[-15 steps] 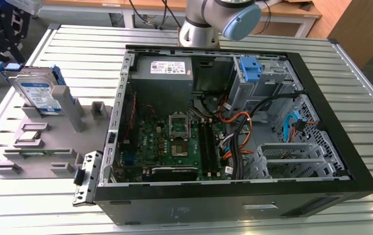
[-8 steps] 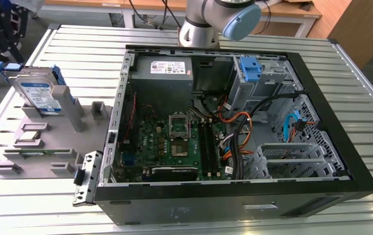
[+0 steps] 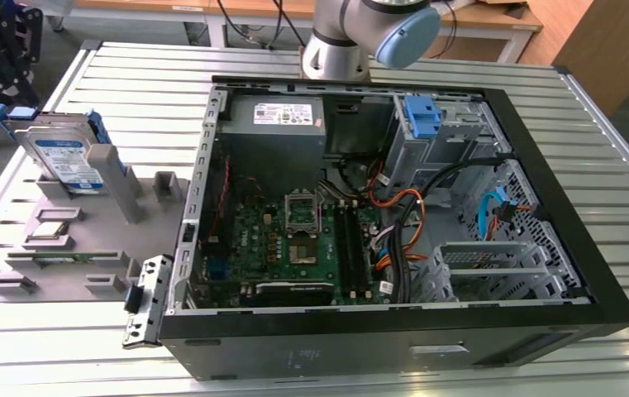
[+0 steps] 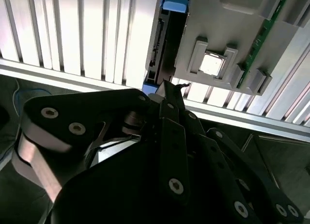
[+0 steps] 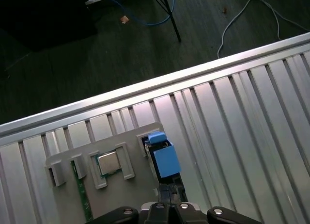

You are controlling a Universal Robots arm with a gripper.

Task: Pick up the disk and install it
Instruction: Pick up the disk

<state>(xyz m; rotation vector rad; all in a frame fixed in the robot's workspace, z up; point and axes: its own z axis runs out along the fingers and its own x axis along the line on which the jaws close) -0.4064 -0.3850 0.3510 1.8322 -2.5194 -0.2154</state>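
The disk point(image 3: 64, 157) stands on edge in a slot of the grey holder point(image 3: 83, 240), on the exterior view's left. It is silver with a white-and-blue label and blue side rails. In both wrist views I look down on its thin edge point(image 4: 162, 44) with a blue rail end point(image 5: 164, 158) on top. My gripper point(image 5: 169, 189) hovers over the disk's edge, close to that blue rail. Its black fingers point(image 4: 167, 95) are shut together with nothing between them.
An open computer case point(image 3: 578, 248) lies to the exterior view's right, with motherboard point(image 3: 303, 240), cables, a drive cage point(image 3: 491, 265) and a blue bracket point(image 3: 425, 116). The holder also carries a small chip point(image 5: 108, 162) and a memory stick point(image 4: 264, 35). The slatted table's edge point(image 5: 145, 88) runs close by, with floor beyond it.
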